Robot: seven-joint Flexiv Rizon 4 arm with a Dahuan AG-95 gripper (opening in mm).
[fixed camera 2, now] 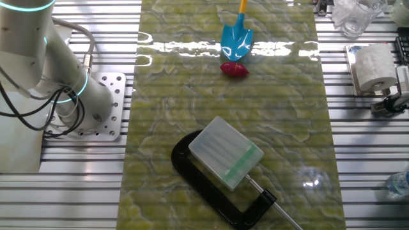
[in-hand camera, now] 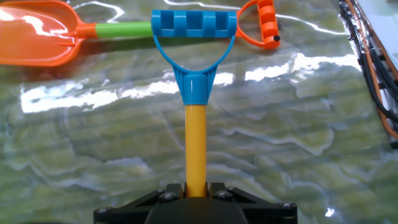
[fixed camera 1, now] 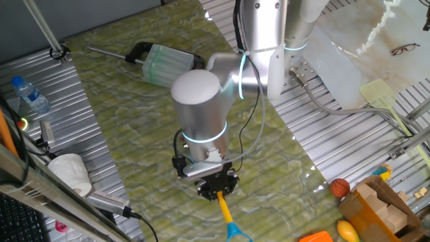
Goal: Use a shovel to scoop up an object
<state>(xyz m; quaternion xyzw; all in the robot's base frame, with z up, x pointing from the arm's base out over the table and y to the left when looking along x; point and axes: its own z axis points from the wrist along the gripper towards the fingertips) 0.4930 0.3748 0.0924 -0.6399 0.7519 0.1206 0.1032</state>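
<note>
The shovel has a bright blue blade (fixed camera 2: 237, 42), a thin yellow shaft (in-hand camera: 196, 146) and a blue D-shaped end (in-hand camera: 194, 37). My gripper (fixed camera 1: 216, 186) is shut on the yellow shaft; in the hand view the shaft runs up from between the jaws (in-hand camera: 196, 190). In the other fixed view the blade's tip rests on the green mat right behind the object (fixed camera 2: 234, 69), a small dark red oval piece, touching or nearly touching it. In one fixed view the arm hides the blade and the object; only the shaft (fixed camera 1: 224, 210) and the blue end (fixed camera 1: 236, 233) show.
A pale translucent block in a black C-clamp lies mid-mat. An orange shovel (in-hand camera: 37, 40) with a green shaft lies beyond the blue end. An orange ball (fixed camera 1: 340, 187), boxes and a paper roll (fixed camera 2: 372, 66) sit off the mat.
</note>
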